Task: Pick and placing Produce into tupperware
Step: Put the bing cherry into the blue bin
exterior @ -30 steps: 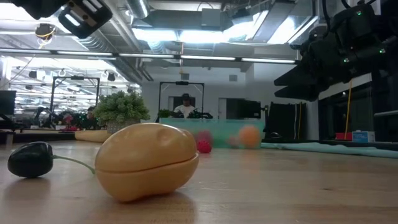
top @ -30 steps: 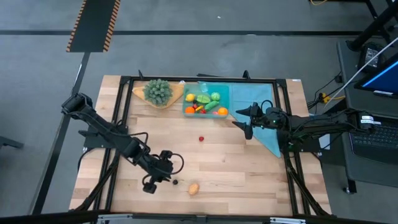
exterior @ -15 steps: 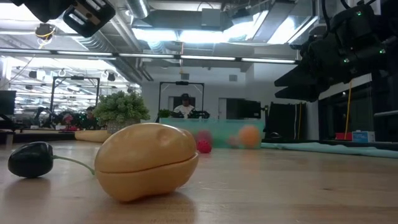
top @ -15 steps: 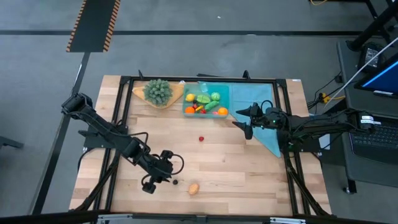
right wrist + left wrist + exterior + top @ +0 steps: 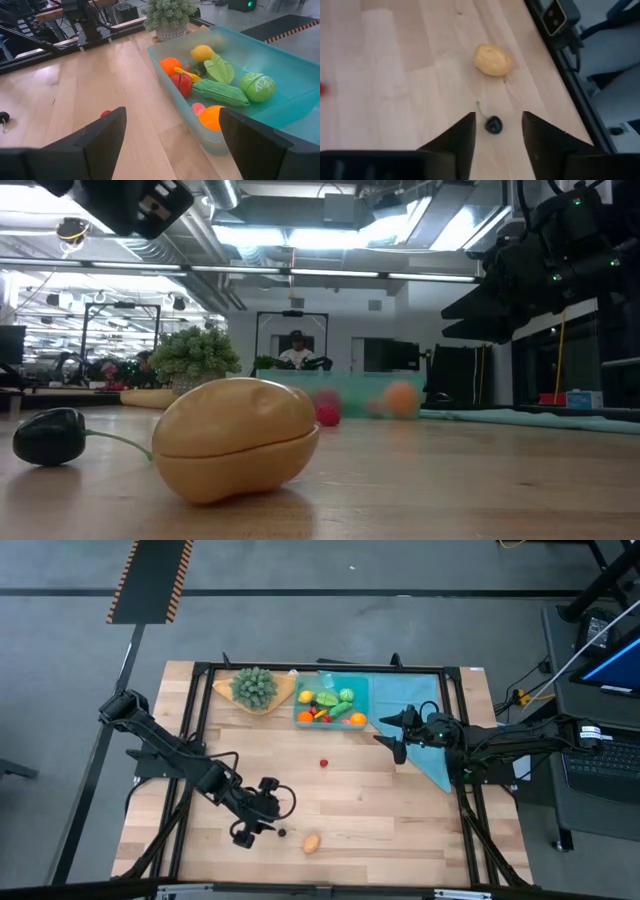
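The left gripper (image 5: pixel 497 131) hangs over the near part of the wooden table (image 5: pixel 400 820), its two dark fingers (image 5: pixel 457 137) standing apart with nothing between the pads. Straight ahead of them, in the gap as the left wrist view shows it, a small dark cherry (image 5: pixel 493 124) with a thin green stem lies on the wood, not touched by either finger. Just beyond the cherry lies a tan toy potato (image 5: pixel 492 59), apart from it. In the low view the potato (image 5: pixel 236 438) fills the foreground with the cherry (image 5: pixel 50 435) beside it, and the left gripper is up above the tabletop.

The teal tupperware (image 5: pixel 360 700) sits at the far edge of the table, well apart from the cherry and potato, already holding several toy fruits and vegetables, among them an orange (image 5: pixel 212 116), a lemon (image 5: pixel 202 52) and a green pod (image 5: pixel 220 93). A small red fruit (image 5: pixel 324 763) lies alone on the wood between the tupperware and the potato (image 5: pixel 312 842).

The right gripper (image 5: pixel 392 734) waits just beside the tupperware, over the edge of a teal cloth (image 5: pixel 425 755), its fingers spread wide and empty.
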### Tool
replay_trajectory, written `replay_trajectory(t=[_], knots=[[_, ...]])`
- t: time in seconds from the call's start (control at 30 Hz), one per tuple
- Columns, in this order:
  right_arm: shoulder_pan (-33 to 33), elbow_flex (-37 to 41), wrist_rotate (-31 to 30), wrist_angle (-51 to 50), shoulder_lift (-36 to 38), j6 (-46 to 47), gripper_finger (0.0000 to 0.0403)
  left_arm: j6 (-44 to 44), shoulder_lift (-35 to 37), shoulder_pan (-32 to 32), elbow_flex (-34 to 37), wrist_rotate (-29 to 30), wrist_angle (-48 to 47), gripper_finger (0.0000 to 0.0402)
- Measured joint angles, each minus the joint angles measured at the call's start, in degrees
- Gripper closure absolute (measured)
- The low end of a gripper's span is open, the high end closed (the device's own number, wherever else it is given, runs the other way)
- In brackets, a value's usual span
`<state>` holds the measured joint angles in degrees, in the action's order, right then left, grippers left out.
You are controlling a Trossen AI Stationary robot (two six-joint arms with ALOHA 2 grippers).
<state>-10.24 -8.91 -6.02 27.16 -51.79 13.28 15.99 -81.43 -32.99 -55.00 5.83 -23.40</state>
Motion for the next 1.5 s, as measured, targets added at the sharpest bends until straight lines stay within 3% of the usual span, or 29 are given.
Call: replay_trajectory(t=[0.17, 0.33, 0.9, 1.13, 1.5], knots=[[-0.01, 0.00, 0.02, -0.04, 0.00, 0.00, 0.0083, -0.14, 0.00, 0.00, 0.00, 1.63, -0.09, 0.0210], [0.00, 0.00, 0.02, -0.07, 0.00, 0.00, 0.0083, -2.62, -0.14, -0.13, 0.19, 2.97, 0.87, 0.0196], [0.00, 0.00, 0.02, -1.53, 0.00, 0.17, 0.0083, 3.44, -14.53, -0.85, 0.63, 4.06, 4.78, 0.0199], [0.00, 0.00, 0.02, -1.72, 0.00, 1.49, 0.0083, 8.99, -16.09, -0.83, 0.63, 3.95, 5.10, 0.0205], [0.00, 0.00, 0.02, -1.77, 0.00, 1.49, 0.0083, 9.14, -16.09, -0.86, 0.61, 3.95, 7.13, 0.0209]])
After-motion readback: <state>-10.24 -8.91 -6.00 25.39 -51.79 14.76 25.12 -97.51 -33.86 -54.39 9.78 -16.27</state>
